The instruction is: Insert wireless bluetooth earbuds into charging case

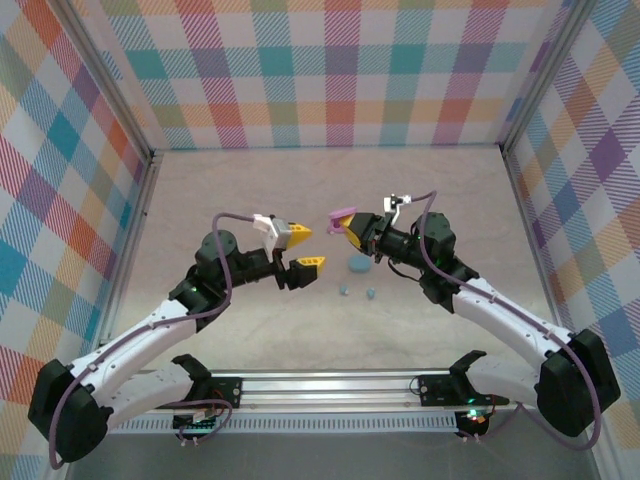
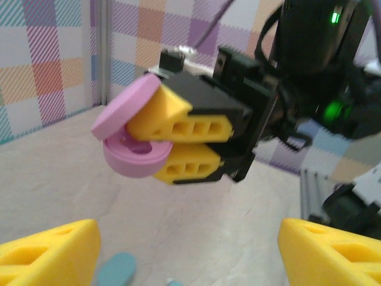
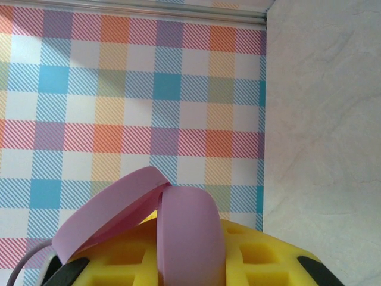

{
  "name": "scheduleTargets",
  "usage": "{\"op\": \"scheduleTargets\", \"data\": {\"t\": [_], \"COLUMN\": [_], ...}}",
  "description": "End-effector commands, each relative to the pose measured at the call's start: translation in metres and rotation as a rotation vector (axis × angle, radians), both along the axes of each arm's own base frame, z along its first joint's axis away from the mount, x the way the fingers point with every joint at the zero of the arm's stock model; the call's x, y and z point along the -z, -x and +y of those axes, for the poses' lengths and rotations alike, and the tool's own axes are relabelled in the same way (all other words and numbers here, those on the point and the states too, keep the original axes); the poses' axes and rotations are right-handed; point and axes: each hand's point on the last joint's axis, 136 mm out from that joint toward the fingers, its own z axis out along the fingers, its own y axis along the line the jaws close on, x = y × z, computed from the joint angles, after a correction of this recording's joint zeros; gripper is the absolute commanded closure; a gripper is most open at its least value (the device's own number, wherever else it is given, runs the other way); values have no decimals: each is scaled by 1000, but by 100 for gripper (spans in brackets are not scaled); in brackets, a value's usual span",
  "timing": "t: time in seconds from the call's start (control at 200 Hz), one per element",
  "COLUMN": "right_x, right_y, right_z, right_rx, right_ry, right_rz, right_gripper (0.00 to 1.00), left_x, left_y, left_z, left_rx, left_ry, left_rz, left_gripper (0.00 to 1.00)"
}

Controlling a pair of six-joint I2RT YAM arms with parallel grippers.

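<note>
Right tool [image 2: 147,148] clamps the open pink charging case [image 2: 128,164], lifted above the bench [image 1: 200,200]. Left tool [image 1: 311,247] stands wide and empty, facing it. Two light blue earbuds [image 1: 343,291] lie on the bench near the blue case [image 1: 358,263]. They look tiny, light, slick and likely to roll, so pinch across the body. The blue case crowds that approach.

I'm viewing top external from above and behind the arm bases [image 1: 200,378], looking down over the whole table [image 1: 300,340], near edge to far edge. Left wrist is looking low across the table, close on the right gripper [image 2: 144,148] pinching the pink charging case [image 2: 128,164]. Right wrist is sitting right behind that case, rolled sideways, facing a plaid wall [image 3: 119,89]. All three are sharing the case.
</note>
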Motion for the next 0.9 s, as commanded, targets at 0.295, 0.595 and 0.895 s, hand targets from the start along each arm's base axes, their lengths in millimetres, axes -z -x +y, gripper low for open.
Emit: {"op": "scheduleTargets", "data": {"t": [0.295, 0.595, 0.895], "right_x": [-24, -24, -22], "right_y": [15, 16, 17], "right_z": [15, 21, 25], "right_rx": [-75, -94, -104], "right_ry": [-63, -85, -90], "right_rz": [-113, -115, -104], "right_gripper": [96, 96, 96], "left_x": [-6, -25, -32], "left_y": [-14, -25, -30], "left_z": [-16, -16, -20], "left_rx": [2, -51, -56], "left_ry": [-38, 36, 62], "left_rz": [-279, -288, -278], "left_gripper": [28, 32, 35]}}
